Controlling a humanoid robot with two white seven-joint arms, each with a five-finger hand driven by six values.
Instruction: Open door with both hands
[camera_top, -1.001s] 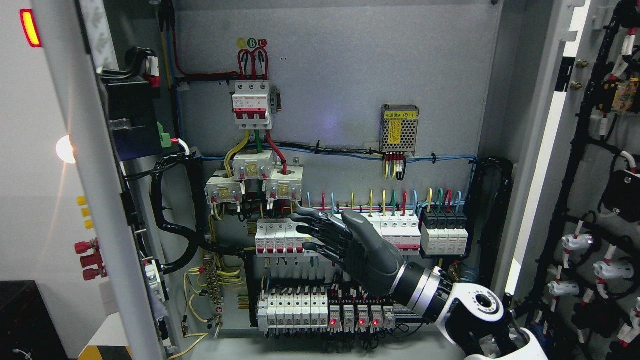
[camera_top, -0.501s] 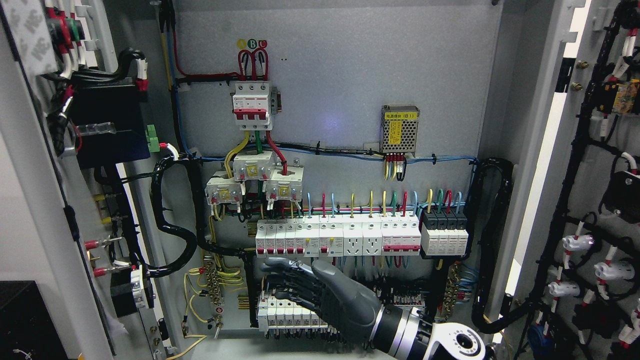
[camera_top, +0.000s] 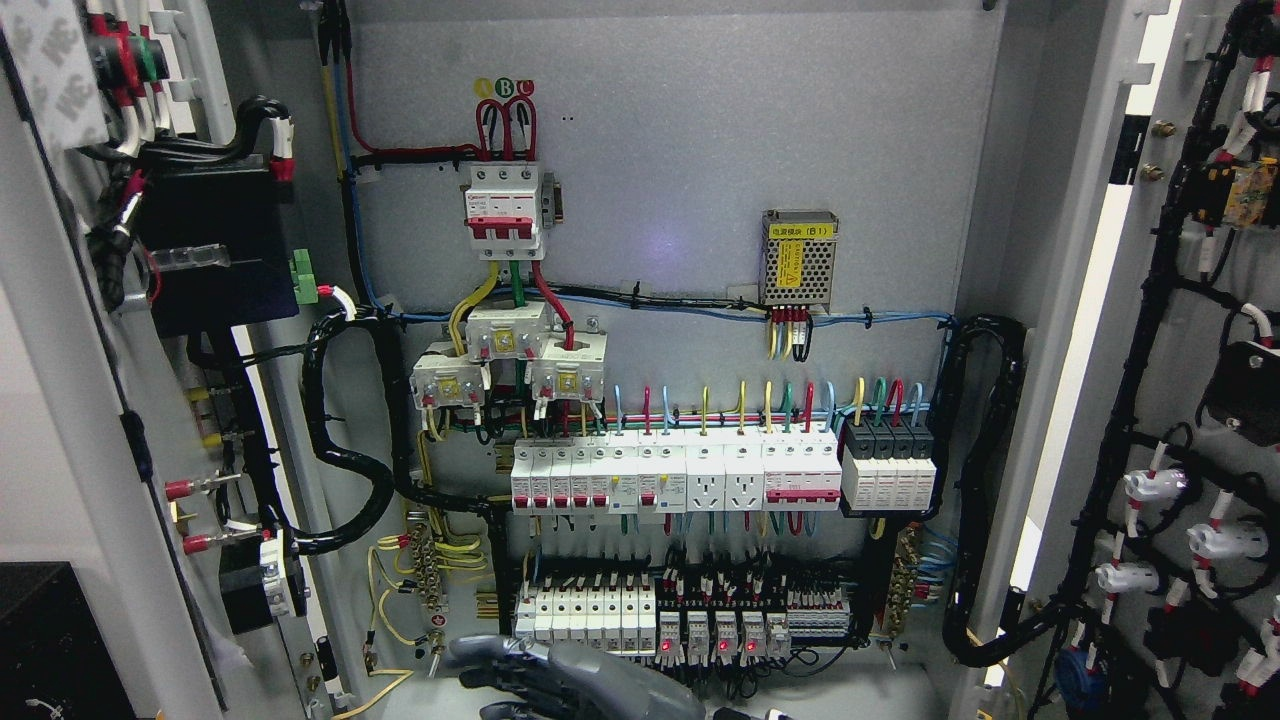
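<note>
The cabinet stands wide open. Its grey back panel (camera_top: 700, 150) carries a red-and-white main breaker (camera_top: 505, 205) near the top, and a meshed power supply (camera_top: 798, 258) to the right of it. Below them runs a row of white breakers (camera_top: 680, 475) fed by coloured wires. Lower still is a row of terminals (camera_top: 640, 620), several with small red lamps lit. A thick black conduit (camera_top: 340, 440) loops down the panel's left side.

The left door (camera_top: 60, 350) is swung out at the picture's left, its inner face turned into view with a dark module and red-tipped studs on it. The right door (camera_top: 1170, 420) is swung out at the picture's right and bears a black harness with white connectors.

The right hand (camera_top: 570, 685) shows only at the bottom edge, just below the terminals and in front of the cabinet's floor. Its grey fingers (camera_top: 490, 655) point left, loosely extended, and grip nothing. It lies between the two doors, well apart from both and touching neither.

The bottom edge cuts off most of the palm, and only a sliver of the wrist shows to its right. The left arm is out of view. A black box (camera_top: 40, 640) fills the lower left corner, partly cut off, and both doors run past the frame's edges.
</note>
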